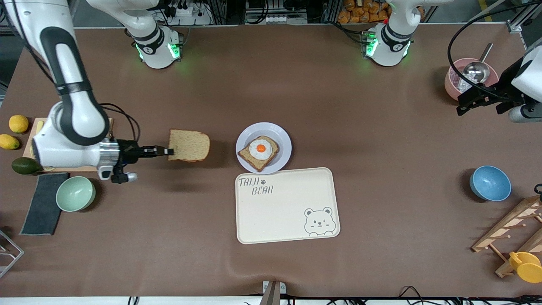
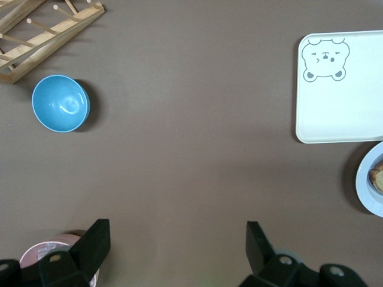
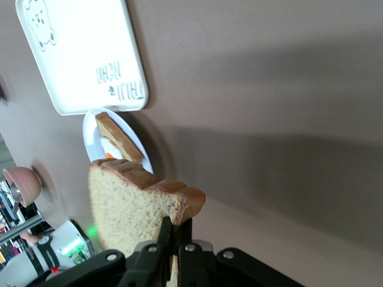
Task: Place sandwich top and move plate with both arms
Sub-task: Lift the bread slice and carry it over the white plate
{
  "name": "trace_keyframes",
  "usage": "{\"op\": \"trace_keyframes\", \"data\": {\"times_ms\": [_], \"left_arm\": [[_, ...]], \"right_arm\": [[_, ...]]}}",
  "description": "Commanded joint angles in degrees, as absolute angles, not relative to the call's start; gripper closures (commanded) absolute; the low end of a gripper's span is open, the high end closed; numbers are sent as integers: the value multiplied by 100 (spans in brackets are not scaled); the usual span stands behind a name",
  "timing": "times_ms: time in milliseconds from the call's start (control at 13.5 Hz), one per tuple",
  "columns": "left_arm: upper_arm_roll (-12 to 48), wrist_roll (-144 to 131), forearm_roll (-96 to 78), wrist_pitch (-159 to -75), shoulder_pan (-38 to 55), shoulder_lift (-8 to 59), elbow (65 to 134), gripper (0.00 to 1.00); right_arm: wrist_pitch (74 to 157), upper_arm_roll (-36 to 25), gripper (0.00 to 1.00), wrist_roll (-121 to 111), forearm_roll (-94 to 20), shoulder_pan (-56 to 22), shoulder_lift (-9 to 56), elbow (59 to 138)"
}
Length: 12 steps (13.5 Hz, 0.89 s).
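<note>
My right gripper [image 1: 168,151] is holding the sandwich top [image 1: 189,145] by its edge, fingers clamped on it, above the bare worktop [image 1: 360,127] toward the right arm's end. The plate [image 1: 279,132] is sitting mid-worktop carrying the egg slice [image 1: 258,152], touching the bear tray [image 1: 287,205]. My left gripper [image 2: 176,248] is waiting beside the pink bowl [image 1: 453,82], fingers [image 2: 96,239] standing apart.

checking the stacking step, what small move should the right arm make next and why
Probably carry the plain light brown bread slice, pinched by its edge in the shut right gripper, sideways until it is over the egg-topped slice on the small round pale plate. It hangs short of the plate, over bare table. The open left gripper waits.
</note>
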State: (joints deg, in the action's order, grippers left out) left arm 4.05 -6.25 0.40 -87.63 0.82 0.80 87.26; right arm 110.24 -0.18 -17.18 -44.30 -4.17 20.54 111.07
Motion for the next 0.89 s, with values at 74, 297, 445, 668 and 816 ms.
{"op": "trace_keyframes", "data": {"times_ms": [74, 297, 445, 668, 816], "left_arm": [[413, -580, -62, -8780, 79, 97, 8675, 0], [413, -580, -70, -8771, 79, 97, 8684, 0], [413, -580, -62, -8771, 79, 97, 8692, 0], [404, -571, -53, -8728, 70, 79, 8692, 0], [396, -571, -52, -8675, 18, 35, 8675, 0]], "right_arm": [[11775, -97, 100, -1582, -5237, -1061, 1810, 11671], [12129, -88, 100, -1556, -5641, -1396, 1863, 11751], [12400, -88, 100, -1547, -5756, -1564, 1898, 11786], [12751, -88, 100, -1450, -6327, -1967, 2003, 11830], [13331, -88, 100, -1267, -6450, -2441, 2100, 11821]]}}
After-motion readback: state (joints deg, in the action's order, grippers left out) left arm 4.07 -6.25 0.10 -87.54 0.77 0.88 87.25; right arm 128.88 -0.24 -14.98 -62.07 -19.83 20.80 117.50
